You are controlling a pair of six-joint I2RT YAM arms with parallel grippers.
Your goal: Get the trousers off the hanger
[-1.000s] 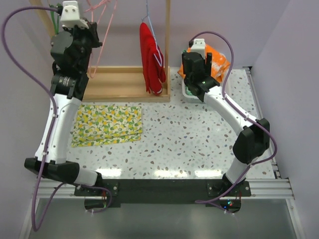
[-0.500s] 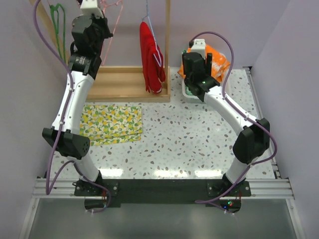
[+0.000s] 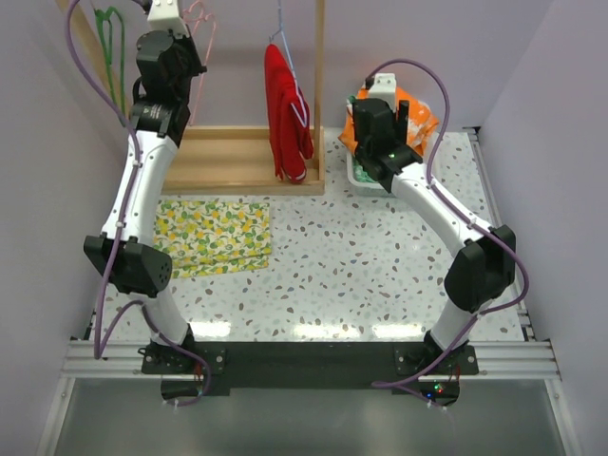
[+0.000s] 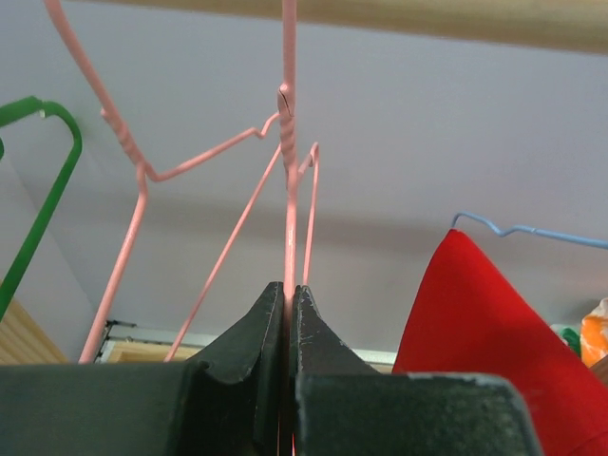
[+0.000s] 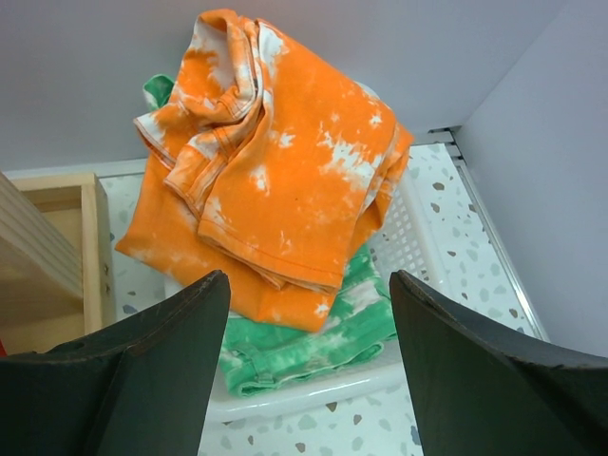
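Now the left end effector (image 4: 288, 294) is pinching a pink hanger (image 4: 288, 142); red trousers (image 3: 285, 114) are hanging near it. The right end effector (image 5: 309, 285) is hovering spread over orange trousers (image 5: 285, 161) at the far-right corner of the worktop (image 3: 380, 256).

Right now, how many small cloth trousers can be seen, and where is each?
3. The plain red trousers hang on the blue wire hanger; the orange patterned trousers lie on the green-and-white trousers in the white plastic basket. Others may be hidden beneath.

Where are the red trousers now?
Top view: the red trousers hang on a blue hanger beside the wooden rack's right post, left of the white basket.
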